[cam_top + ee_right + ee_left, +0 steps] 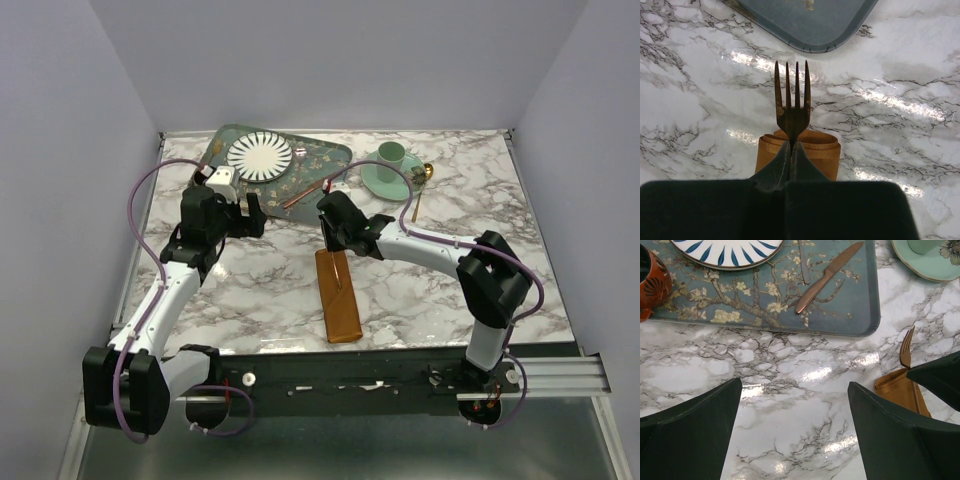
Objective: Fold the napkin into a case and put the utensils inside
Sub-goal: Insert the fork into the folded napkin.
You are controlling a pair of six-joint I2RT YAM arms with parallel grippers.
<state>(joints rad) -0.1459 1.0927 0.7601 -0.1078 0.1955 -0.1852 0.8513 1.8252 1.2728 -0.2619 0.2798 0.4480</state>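
Fork (792, 112) pinched in right claw (791, 146) (tines beyond the case (821, 152) mouth).

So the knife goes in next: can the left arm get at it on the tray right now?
Probably yes: the left claw is open and empty over bare marble, and the knife lies uncovered on the tray just ahead, clear of the plate.

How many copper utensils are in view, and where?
3. The fork is pinched in the right claw at the case mouth; the knife lies on the tray; the spoon lies there too, between the plate and the knife. More may hide inside the case.
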